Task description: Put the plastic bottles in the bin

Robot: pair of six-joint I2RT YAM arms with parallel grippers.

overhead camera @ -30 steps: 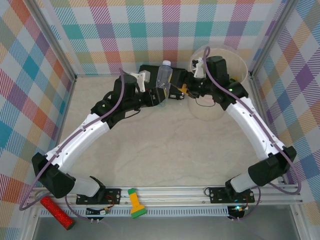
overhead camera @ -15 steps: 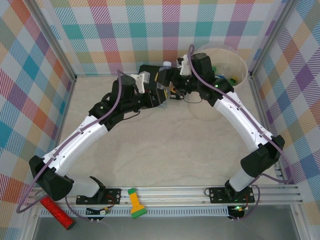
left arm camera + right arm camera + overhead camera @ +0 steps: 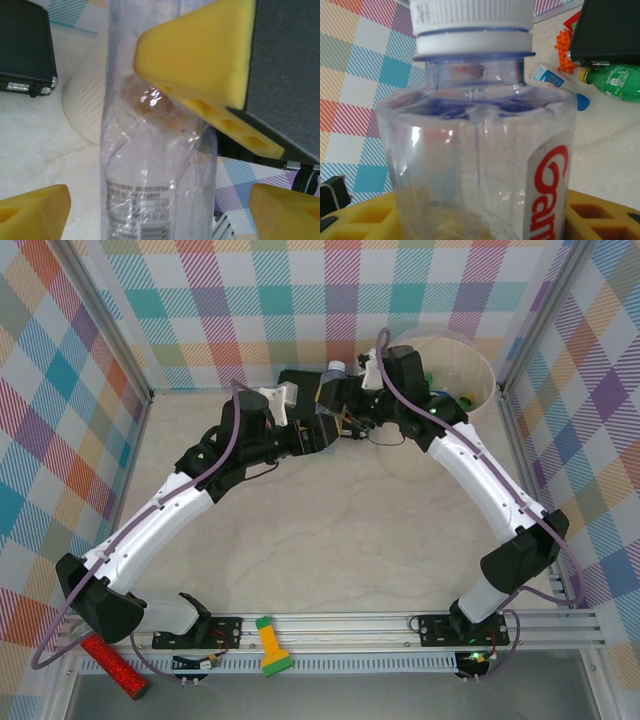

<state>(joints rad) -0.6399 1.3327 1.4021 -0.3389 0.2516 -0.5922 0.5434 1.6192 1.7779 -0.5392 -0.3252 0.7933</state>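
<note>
A clear plastic bottle (image 3: 331, 386) with a white cap stands upright between both grippers at the back of the table, left of the bin (image 3: 487, 370). In the left wrist view the bottle (image 3: 155, 165) runs up the middle. My left gripper (image 3: 160, 210) is open, its yellow fingertips (image 3: 35, 210) wide apart on either side and clear of the bottle. A yellow finger of the right gripper (image 3: 200, 60) presses on the bottle's upper part. In the right wrist view my right gripper (image 3: 480, 220) is shut on this bottle (image 3: 480, 160), which has a red-lettered label. The bin holds green bottles (image 3: 432, 380).
A flat black case (image 3: 300, 380) lies just behind the grippers. Beside the black case (image 3: 610, 30) on the table lie a green bottle (image 3: 615, 82) and a clear blue-capped bottle (image 3: 555, 79). A red glittery cylinder (image 3: 112, 665) and a yellow-green flashlight (image 3: 270, 645) rest by the near rail.
My right gripper moved a short way left to the bottle and shut on it. My left gripper, which held the bottle, has opened.
</note>
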